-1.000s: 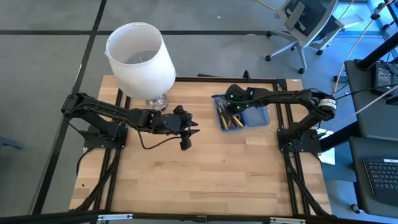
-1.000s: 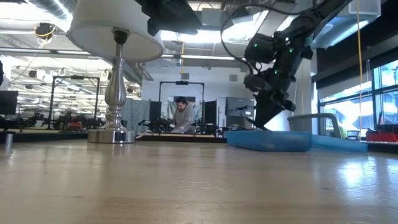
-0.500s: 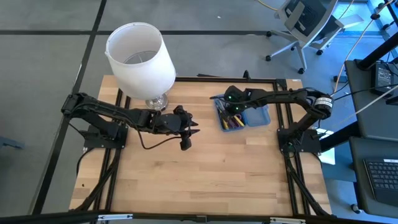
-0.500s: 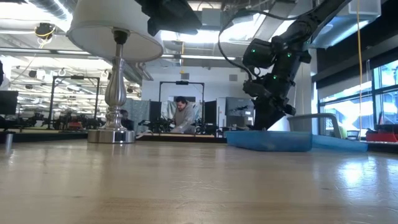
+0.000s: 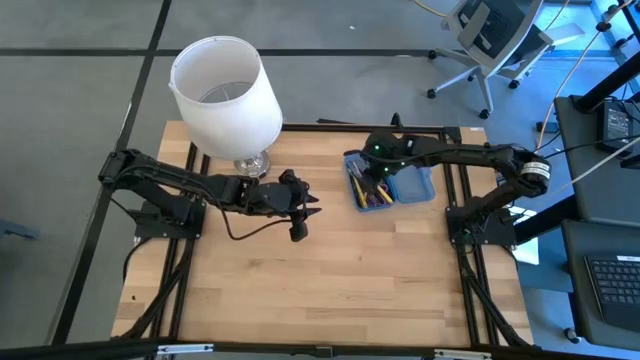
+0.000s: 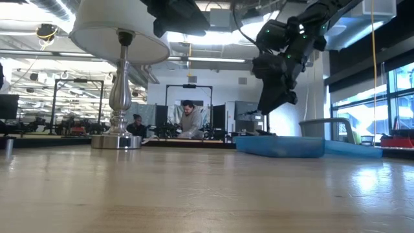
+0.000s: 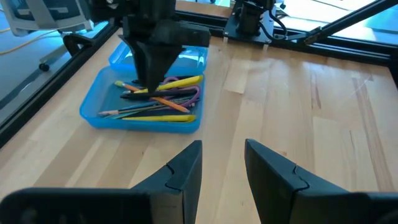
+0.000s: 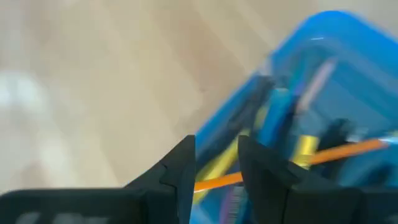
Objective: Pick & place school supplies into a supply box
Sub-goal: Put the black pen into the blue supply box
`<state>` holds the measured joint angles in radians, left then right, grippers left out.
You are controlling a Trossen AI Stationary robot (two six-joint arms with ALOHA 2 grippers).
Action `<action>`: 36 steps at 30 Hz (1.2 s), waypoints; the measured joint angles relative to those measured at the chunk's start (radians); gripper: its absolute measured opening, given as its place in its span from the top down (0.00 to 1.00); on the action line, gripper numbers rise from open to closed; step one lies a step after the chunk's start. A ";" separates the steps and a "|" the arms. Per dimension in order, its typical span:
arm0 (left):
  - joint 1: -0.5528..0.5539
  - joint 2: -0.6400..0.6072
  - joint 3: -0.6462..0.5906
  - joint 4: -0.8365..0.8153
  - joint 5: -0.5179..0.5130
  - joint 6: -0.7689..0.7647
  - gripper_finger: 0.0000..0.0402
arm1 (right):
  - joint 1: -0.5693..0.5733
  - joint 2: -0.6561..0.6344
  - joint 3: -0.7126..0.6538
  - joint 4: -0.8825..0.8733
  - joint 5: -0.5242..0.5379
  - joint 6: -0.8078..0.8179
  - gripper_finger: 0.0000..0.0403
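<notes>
The translucent blue supply box [image 5: 412, 188] lies open on the table's far right part, also seen in the low view [image 6: 278, 146]. Pens and pencils [image 7: 161, 99] and purple-handled scissors [image 7: 194, 94] lie flat inside one half. My right gripper [image 5: 370, 170] hangs above that half [image 8: 323, 25], pointing down and open, with nothing between its fingers; in the low view its tips [image 6: 264, 110] are clear of the box. My left gripper [image 5: 312, 208] waits open above the table's middle [image 7: 224, 155], facing the box.
A lamp with a white shade [image 5: 225, 90] stands on its silver base [image 6: 116, 139] at the far left, close behind my left arm. Bare wood [image 5: 350, 290] lies toward the near edge. People sit in the room beyond the table [image 6: 189, 123].
My right gripper has risen out of the supply box and drawn slightly toward the table's far edge. The box and the supplies in it have stayed put.
</notes>
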<state>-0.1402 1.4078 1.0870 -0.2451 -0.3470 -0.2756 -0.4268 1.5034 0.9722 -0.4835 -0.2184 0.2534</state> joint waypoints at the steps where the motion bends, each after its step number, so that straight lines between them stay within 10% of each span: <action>1: 0.000 0.000 0.000 0.000 0.000 0.000 0.72 | 0.002 0.001 0.000 -0.001 -0.008 0.003 0.69; 8: 0.000 0.000 0.000 0.000 0.000 0.000 0.72 | 0.018 0.028 -0.018 -0.011 0.153 0.013 0.69; 36: 0.000 0.000 0.000 0.000 -0.003 0.000 0.72 | 0.019 0.118 -0.027 0.008 0.155 0.055 0.69</action>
<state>-0.1402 1.4082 1.0870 -0.2447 -0.3504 -0.2756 -0.4076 1.6213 0.9452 -0.4753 -0.0634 0.3088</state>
